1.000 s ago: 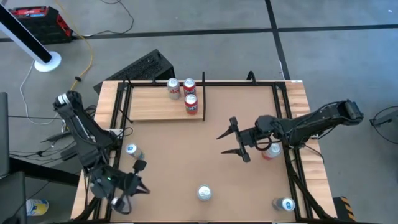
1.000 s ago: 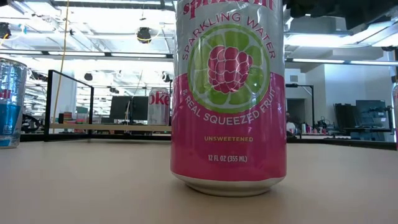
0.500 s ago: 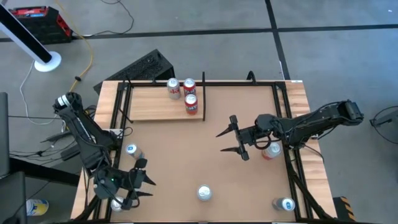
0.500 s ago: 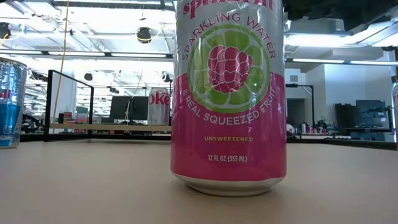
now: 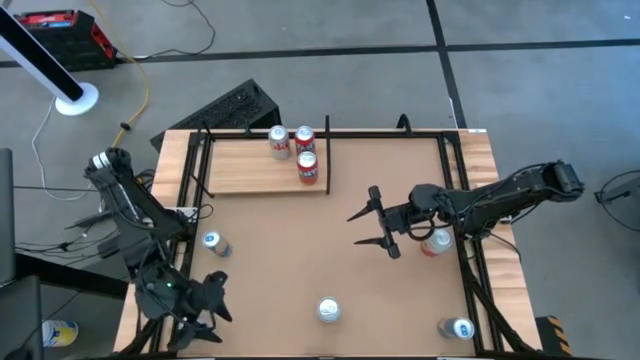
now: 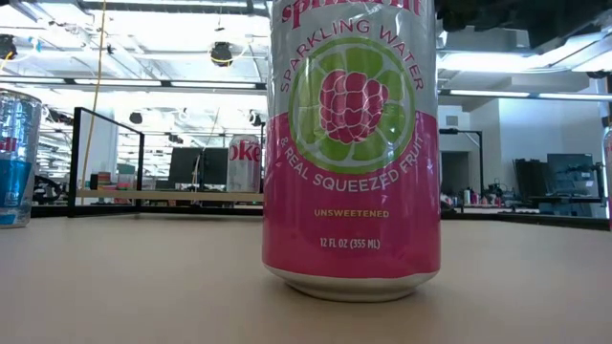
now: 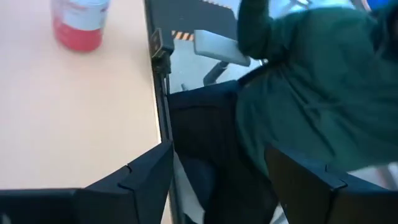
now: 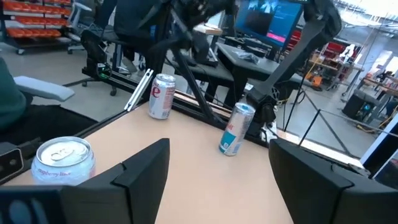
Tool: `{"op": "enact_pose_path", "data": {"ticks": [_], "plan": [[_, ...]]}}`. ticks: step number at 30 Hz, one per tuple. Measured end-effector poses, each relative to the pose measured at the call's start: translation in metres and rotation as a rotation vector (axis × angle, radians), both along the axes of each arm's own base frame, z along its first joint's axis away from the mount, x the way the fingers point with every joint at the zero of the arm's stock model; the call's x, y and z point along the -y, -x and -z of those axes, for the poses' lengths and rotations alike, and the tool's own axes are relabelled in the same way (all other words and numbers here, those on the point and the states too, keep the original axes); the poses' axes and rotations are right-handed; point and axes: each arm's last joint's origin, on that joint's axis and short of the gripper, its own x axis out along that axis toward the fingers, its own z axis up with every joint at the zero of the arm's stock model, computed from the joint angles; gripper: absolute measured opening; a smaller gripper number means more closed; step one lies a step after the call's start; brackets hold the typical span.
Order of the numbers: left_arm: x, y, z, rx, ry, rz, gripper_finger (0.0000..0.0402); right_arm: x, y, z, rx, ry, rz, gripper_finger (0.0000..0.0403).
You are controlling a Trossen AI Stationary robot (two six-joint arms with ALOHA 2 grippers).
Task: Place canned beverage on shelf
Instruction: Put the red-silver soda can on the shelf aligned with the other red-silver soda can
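Left tool (image 5: 215, 303) tips indistinct at table (image 5: 270, 250) corner

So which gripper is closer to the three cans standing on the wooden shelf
The right. The right gripper hovers open over mid-table, just off the shelf corner where the three cans stand. The left gripper is open at the table's near-left corner, much farther away.

worktop (image 5: 280, 250): smooth matt brown wood | shelf (image 5: 240, 165): pale grainy planks, black metal rails | pink can (image 6: 352, 143): glossy printed metal
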Motion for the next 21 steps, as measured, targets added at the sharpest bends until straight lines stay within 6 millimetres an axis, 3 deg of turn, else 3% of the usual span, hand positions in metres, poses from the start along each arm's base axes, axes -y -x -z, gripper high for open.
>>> {"op": "enact_pose_path", "data": {"ticks": [8,11,14,21], "plan": [[0.015,-0.006,-0.044,-0.057,0.074,0.023,0.0211,-0.001,-0.008,0.007,0.005,-0.044,0.001,0.0297],[0.022,-0.002,-0.049,-0.138,0.047,0.013,0.0205,-0.002,-0.014,0.009,0.026,-0.066,0.001,0.0297],[0.029,0.007,-0.044,-0.249,0.002,-0.013,0.0199,-0.002,-0.020,0.009,0.068,-0.082,-0.001,0.0297],[0.051,0.019,-0.010,-0.444,-0.123,-0.084,0.0195,-0.003,-0.027,0.005,0.120,-0.087,-0.003,0.0297]]}}
